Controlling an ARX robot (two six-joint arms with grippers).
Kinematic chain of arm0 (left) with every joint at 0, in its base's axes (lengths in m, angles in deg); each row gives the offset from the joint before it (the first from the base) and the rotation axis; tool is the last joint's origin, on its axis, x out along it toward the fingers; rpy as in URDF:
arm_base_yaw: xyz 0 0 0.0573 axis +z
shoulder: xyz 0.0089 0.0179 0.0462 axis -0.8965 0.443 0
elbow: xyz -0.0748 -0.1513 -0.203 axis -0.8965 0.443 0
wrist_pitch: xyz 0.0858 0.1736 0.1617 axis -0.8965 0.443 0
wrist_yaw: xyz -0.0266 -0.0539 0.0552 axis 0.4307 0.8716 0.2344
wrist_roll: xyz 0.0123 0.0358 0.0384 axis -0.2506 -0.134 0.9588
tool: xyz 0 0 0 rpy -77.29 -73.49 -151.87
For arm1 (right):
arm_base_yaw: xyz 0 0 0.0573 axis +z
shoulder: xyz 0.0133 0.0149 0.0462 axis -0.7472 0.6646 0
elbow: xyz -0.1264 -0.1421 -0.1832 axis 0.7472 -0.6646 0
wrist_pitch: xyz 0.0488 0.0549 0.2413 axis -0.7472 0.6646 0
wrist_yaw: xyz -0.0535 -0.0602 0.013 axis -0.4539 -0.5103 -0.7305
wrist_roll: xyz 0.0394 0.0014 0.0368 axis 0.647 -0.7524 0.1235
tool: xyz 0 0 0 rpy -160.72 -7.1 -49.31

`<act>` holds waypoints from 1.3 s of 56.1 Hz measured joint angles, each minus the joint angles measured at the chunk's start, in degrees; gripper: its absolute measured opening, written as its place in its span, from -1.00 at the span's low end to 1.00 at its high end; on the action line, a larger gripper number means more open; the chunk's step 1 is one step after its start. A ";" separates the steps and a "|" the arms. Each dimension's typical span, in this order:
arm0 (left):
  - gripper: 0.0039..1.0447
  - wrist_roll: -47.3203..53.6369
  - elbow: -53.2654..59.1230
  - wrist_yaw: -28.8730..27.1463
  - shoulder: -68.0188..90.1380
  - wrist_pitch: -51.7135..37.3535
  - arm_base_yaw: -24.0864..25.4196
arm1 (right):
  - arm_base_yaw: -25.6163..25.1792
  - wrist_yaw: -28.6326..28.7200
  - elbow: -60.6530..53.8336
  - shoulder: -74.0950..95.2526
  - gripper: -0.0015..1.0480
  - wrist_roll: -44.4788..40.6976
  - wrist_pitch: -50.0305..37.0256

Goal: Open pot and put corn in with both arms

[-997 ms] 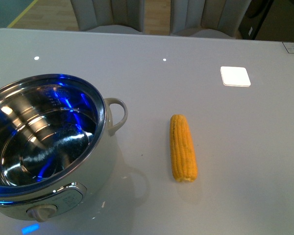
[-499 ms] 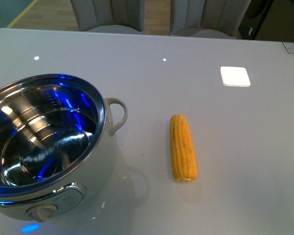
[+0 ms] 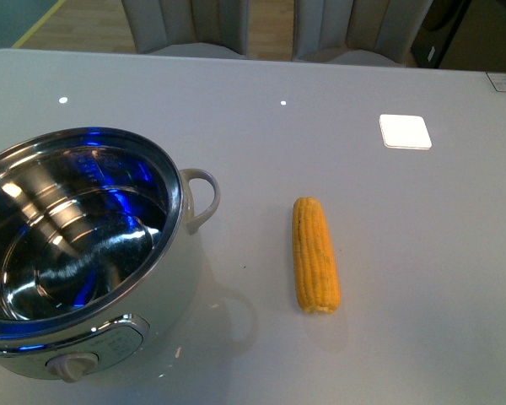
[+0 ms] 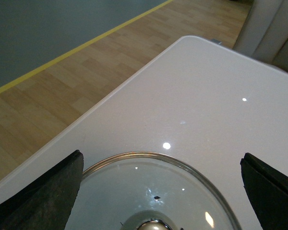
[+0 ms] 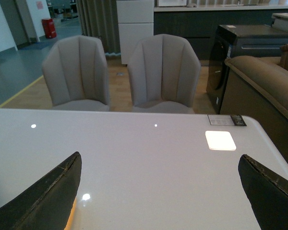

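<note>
Pale table (image 3: 363, 177), corn (image 3: 315, 255) well below the wide-spread right claw (image 5: 159, 163)

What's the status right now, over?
Left tool, right tool open, empty. Pot uncovered; lid under left tool. Corn lies on table beside pot. Nothing between.

Grey chairs (image 5: 163, 72), wooden floor (image 4: 62, 96)

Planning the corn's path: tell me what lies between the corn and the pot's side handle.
Nothing: in the front view, only bare grey table separates the corn from the pot's handle.
</note>
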 joint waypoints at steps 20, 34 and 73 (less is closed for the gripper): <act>0.88 -1.42 12.83 6.84 -31.85 15.28 -0.90 | 0.00 0.02 0.00 0.00 0.83 0.00 0.00; 0.88 0.17 18.53 7.41 -56.92 31.74 -2.08 | 0.00 0.00 0.00 0.00 0.83 0.00 0.00; 0.88 -4.52 27.12 -4.28 -87.76 60.17 -17.03 | 0.00 0.00 0.00 0.00 0.83 0.00 0.00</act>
